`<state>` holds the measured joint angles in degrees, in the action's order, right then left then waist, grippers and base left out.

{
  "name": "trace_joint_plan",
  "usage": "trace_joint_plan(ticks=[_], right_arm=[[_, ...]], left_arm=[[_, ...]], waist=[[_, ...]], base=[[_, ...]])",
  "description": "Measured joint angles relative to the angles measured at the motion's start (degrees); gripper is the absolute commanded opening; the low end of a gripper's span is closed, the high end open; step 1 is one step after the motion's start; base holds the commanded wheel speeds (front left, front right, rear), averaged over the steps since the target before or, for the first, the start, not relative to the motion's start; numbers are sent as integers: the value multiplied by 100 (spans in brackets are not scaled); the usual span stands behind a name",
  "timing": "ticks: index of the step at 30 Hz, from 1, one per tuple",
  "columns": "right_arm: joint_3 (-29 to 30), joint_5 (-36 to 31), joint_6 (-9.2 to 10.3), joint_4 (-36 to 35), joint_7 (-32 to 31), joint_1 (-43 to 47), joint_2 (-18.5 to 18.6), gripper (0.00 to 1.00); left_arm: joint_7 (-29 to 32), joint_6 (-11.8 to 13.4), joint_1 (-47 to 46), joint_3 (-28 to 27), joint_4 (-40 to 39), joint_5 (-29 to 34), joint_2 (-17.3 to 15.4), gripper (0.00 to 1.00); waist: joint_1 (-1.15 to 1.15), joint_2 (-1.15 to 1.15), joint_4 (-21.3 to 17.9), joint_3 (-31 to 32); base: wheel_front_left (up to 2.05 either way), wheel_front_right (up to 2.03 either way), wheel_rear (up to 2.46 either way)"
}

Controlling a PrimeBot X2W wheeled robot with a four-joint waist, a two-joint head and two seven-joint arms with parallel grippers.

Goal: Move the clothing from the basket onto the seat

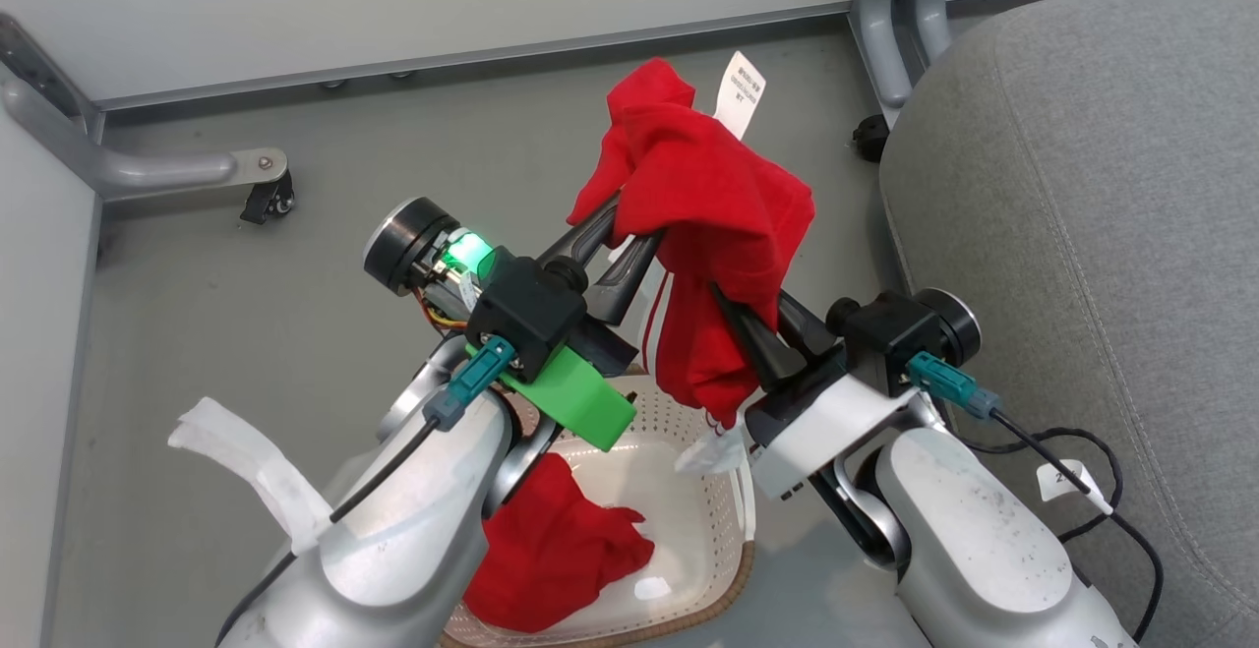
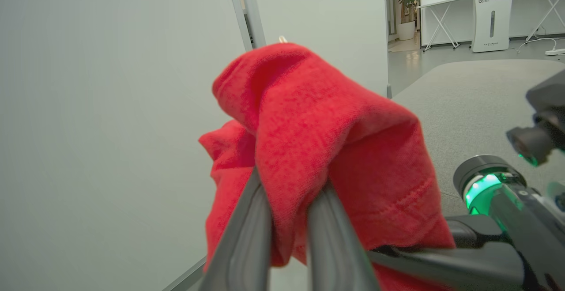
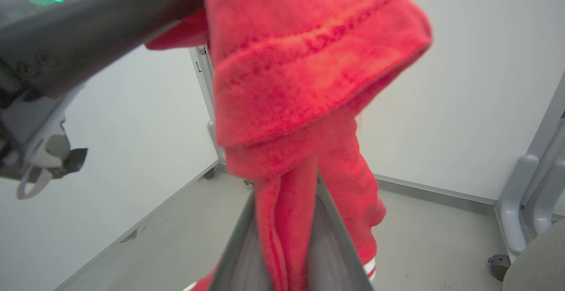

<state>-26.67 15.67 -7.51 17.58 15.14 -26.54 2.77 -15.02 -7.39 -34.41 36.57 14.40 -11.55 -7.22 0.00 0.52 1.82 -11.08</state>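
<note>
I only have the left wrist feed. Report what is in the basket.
Observer: One red garment lies crumpled in the basket, partly hidden behind the left forearm.
Operator: Now give me the right gripper's grip.
Observer: The right gripper is closed on a lower fold of the lifted garment. The right wrist view shows red fabric pinched between its two fingers.
</note>
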Motion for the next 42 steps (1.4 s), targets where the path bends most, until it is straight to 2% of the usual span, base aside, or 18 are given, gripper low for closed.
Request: trace_joint_plan(ticks=[3,4,5,6,16,27,34,42], right_arm=[[33,-3,0,-46,0,9,0,0],[47,-9,0,-59,0,12,0,0],[59,-11,0,-69,0,13,0,0],[70,-12,0,-77,0,14,0,0],[371,-12,0,-196,-1,19,0,0],[1279,-88,0,-236,0,16,-2,0],[1804,-244,0,-333,-1,23,0,0],[2158,-311,0,-564,-1,214,1,0]], left_arm=[[0,0,1,-10,11,-1,-7,0],[0,1,1,-25,11,-1,-7,20],[0,0,2,-44,11,0,-4,92],[-1,0,4,-49,33,-1,-1,100],[-2,1,125,4,44,35,55,100],[-2,0,291,31,33,53,52,100],[-3,0,325,7,-51,82,10,100],[-10,0,358,-87,-153,111,-105,100]], waist=[[0,0,0,-8],[0,0,-4,-7],[0,0,-10,-4],[0,0,-13,0],[0,0,13,24],[0,0,12,2],[0,0,-197,-69],[0,0,-640,-188]], base=[[0,0,0],[0,0,0],[0,0,0],[0,0,0],[0,0,0],[0,0,0],[0,0,0],[0,0,0]])
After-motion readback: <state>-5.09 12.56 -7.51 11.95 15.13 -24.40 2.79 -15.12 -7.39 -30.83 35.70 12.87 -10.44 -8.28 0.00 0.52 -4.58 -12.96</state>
